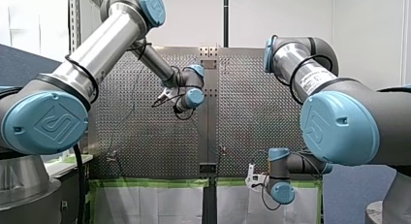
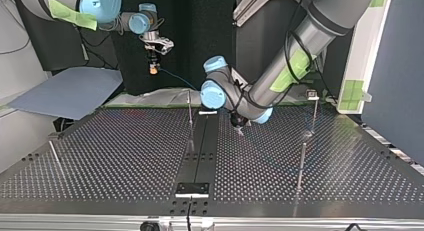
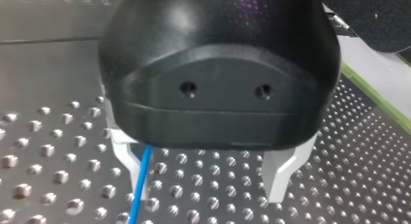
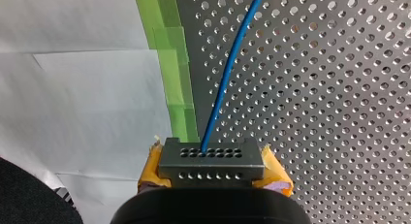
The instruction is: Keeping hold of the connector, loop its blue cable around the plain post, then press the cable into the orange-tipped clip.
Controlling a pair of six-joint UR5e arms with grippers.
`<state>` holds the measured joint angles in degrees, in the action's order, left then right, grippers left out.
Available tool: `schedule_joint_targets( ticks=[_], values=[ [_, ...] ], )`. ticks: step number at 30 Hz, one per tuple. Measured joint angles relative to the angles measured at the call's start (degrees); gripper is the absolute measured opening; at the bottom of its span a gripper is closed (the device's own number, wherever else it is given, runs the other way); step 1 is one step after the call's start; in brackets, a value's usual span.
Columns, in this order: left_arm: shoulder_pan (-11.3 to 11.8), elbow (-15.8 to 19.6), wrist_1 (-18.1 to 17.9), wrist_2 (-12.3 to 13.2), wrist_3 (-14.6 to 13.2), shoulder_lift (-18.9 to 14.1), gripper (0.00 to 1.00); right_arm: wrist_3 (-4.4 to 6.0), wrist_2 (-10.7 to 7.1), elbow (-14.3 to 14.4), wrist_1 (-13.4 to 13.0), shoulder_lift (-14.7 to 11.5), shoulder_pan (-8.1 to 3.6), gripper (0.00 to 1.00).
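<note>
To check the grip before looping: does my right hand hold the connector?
Yes, the right wrist view shows the connector clamped between the yellow pads of my right hand, its blue cable running out ahead.

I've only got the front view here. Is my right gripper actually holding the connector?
Observer: Yes. In the right wrist view, the right gripper clamps the grey connector between its yellow pads.
Operator: Where does the cable go?
Observer: The blue cable leaves a hole in the connector and runs out over the table.
Operator: And my left gripper?
Observer: The left gripper is open, low over the table, with the cable beside one finger.
</note>
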<state>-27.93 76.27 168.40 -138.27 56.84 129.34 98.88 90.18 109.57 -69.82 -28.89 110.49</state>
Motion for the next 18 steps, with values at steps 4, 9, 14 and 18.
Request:
schedule_joint_targets(
  ticks=[4,9,14,18],
  values=[
    [-0.02,0.00,-0.61,0.57,0.45,0.83,0.98,-0.04,-0.09,0.00,0.06,0.00,0.20,0.00],
    [-0.01,0.06,-1.37,1.86,1.53,1.38,0.98,-0.08,-0.17,-0.01,-0.04,0.00,0.28,0.00],
    [0.22,0.06,-1.79,3.31,2.49,2.13,0.98,-0.27,-0.25,0.00,-0.15,0.00,0.30,0.00],
    [0.48,0.07,-1.86,4.17,3.14,3.69,0.98,-0.40,-0.26,0.00,-0.10,0.00,0.30,0.00]
  ],
)
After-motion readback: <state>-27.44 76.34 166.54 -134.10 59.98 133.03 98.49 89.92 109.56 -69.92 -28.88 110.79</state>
